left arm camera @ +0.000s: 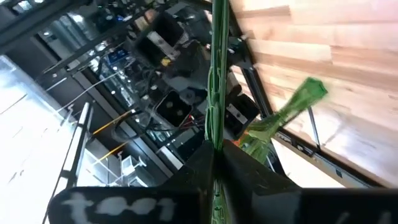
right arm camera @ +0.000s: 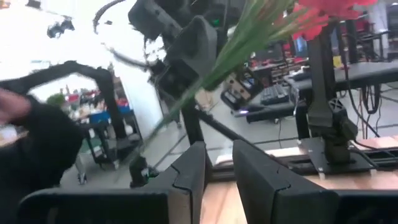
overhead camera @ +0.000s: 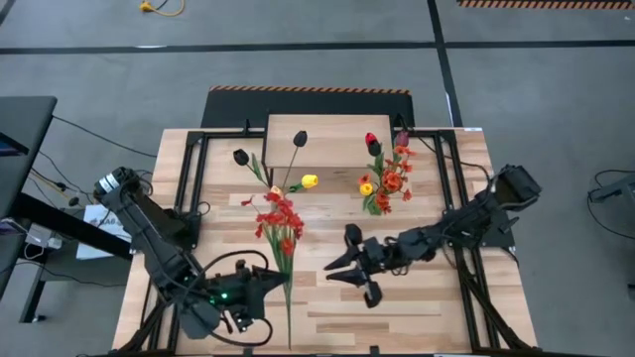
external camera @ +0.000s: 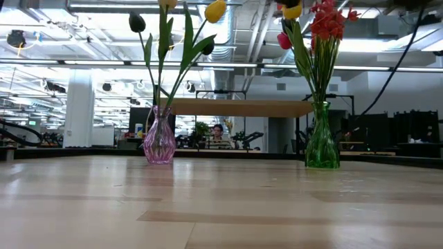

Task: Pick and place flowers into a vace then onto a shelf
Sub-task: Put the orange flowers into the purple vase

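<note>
While gripped around mid-stem by the left gripper, clamped tight near the table's front edge, red blossom spray up over mid-table. Other flowers in pink vase and green vase, both just before the shelf at the back edge. Right gripper right of the spray, fingers narrowly parted, nothing between them.

Bare desk lies between the 2 vases: the pink vase and the green vase stand well apart before the shelf at the far edge. A red spray, clamped in the left claw, crosses the near-left part; the right claw hangs near the middle.
</note>
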### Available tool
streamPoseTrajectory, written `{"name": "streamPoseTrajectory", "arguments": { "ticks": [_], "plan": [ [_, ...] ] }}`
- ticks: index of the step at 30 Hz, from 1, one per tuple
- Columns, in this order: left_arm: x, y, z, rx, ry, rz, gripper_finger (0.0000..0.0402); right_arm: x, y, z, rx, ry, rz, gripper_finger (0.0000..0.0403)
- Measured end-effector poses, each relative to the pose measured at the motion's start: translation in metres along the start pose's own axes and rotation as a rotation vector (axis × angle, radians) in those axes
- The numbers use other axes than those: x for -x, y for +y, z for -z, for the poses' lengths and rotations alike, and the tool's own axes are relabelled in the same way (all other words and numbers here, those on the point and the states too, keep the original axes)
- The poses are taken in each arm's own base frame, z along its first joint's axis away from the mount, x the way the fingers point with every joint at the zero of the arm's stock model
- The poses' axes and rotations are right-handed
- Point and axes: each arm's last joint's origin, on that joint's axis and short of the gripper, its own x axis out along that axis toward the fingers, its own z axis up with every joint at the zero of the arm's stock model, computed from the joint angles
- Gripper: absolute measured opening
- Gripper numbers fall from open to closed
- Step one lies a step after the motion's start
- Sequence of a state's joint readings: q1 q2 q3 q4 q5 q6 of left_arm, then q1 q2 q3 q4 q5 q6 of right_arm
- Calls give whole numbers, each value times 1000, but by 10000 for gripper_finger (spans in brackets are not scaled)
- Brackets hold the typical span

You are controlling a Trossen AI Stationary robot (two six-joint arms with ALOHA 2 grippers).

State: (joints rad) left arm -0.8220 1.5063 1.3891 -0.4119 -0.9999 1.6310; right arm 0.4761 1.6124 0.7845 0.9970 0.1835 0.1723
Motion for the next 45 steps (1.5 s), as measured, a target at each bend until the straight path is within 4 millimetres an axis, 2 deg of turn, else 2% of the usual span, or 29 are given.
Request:
{"name": "streamPoseTrajectory", "arguments": {
  "ticks": [7,15,19,27,33,45],
  "plan": [
    [-4,-3,3,-17,3,23,11,-32,-11,5,-32,1,-15,87],
    [-3,-11,2,-68,-10,74,11,-62,-15,1,-74,-12,-163,140],
    [-3,-13,2,-78,-11,91,11,-73,-25,4,-141,17,-199,175],
    [-3,-14,2,-84,-14,94,12,-84,-44,-4,-193,47,-145,224],
    [-3,-14,2,-86,-13,95,12,-89,-43,-9,-194,52,-149,225],
    [-12,-15,9,-107,20,117,12,-92,-43,-12,-195,80,-136,186]
  ]
}}
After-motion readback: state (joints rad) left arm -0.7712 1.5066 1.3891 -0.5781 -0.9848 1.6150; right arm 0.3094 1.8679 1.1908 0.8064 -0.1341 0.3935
